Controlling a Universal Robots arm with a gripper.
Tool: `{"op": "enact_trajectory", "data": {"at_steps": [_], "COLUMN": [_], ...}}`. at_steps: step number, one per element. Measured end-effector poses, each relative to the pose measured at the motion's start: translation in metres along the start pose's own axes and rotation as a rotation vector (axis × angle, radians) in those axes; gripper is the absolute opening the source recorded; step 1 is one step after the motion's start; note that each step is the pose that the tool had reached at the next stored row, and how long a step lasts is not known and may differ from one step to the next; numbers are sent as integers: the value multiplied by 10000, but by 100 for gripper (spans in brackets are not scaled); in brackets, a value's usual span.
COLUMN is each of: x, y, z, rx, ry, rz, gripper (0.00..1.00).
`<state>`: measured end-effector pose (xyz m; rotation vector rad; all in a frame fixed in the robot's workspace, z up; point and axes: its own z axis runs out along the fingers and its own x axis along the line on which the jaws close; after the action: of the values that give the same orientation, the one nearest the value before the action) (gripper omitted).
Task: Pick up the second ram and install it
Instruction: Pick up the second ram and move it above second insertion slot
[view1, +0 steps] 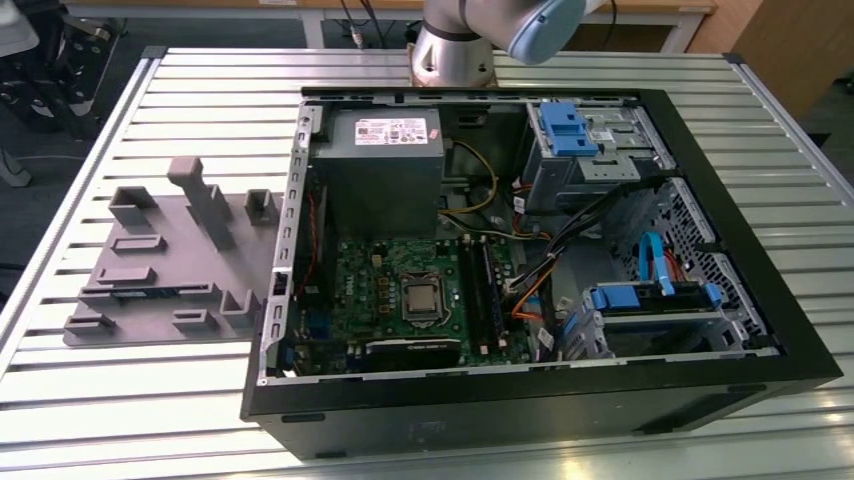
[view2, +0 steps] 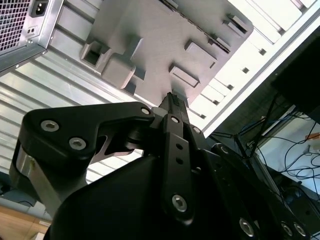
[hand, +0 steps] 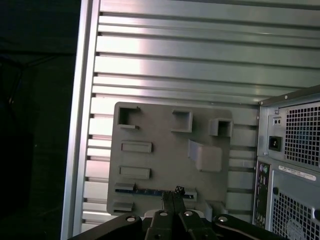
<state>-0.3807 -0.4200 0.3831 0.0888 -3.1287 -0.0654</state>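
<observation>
Grey holder tray (hand: 170, 165) cradles the second ram (hand: 145, 192) on edge in its slot for grasping; the fingers (hand: 169, 202), pressed together and empty, hang above it

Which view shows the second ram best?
The first wrist view: the second ram lies as a blue strip in the gray holder. The exterior and second wrist views show the holder, but I cannot make out the ram there.

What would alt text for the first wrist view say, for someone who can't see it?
The robot's shut tool hangs above a grey tray where a blue ram lies in a slot. The tray sits on a slatted metal table, beside a computer case.
</observation>
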Motion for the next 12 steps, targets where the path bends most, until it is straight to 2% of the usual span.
{"op": "enact_trajectory", "data": {"at_steps": [12], "x": [0], "y": [0], "z": [0], "rx": [2], "ry": [8], "rz": [-207], "gripper": [11]}}
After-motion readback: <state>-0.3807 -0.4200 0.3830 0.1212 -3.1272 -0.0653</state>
